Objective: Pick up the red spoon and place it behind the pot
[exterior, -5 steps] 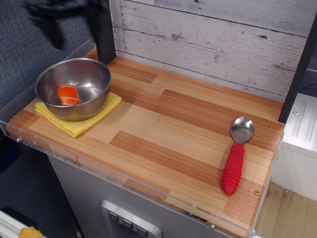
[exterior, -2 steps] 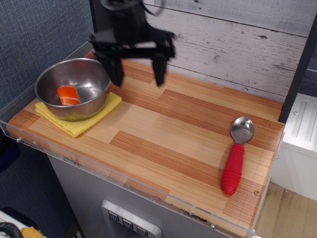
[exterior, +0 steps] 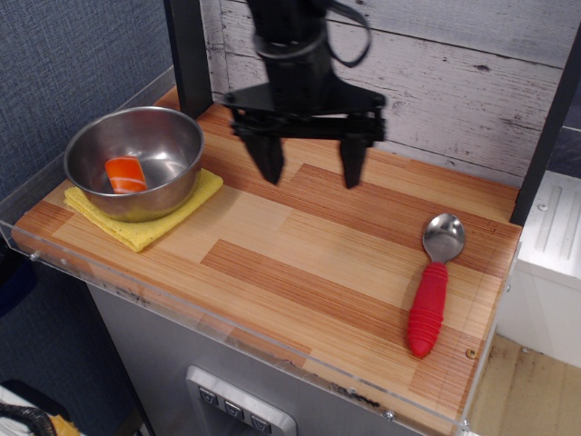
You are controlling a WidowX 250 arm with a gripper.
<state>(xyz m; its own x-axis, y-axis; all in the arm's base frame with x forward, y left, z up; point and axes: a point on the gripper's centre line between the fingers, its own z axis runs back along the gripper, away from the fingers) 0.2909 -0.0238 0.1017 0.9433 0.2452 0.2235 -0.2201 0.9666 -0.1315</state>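
The red spoon (exterior: 432, 292) lies flat at the right end of the wooden counter, silver bowl toward the back wall, ribbed red handle toward the front edge. The pot (exterior: 134, 160), a shiny steel bowl, sits at the left end on a yellow cloth (exterior: 145, 218) and holds a small orange block (exterior: 125, 173). My gripper (exterior: 309, 167) hangs open and empty over the middle back of the counter, between pot and spoon, fingers pointing down and well apart from both.
A white plank wall (exterior: 436, 82) runs behind the counter, with a dark post (exterior: 188, 54) just behind the pot. A clear plastic lip (exterior: 227, 336) edges the front. Another dark post (exterior: 547, 127) stands at the right.
My gripper has come in from the upper left, passed behind the pot and moved right toward the counter's middle, staying open. Spoon, pot and block have not moved.
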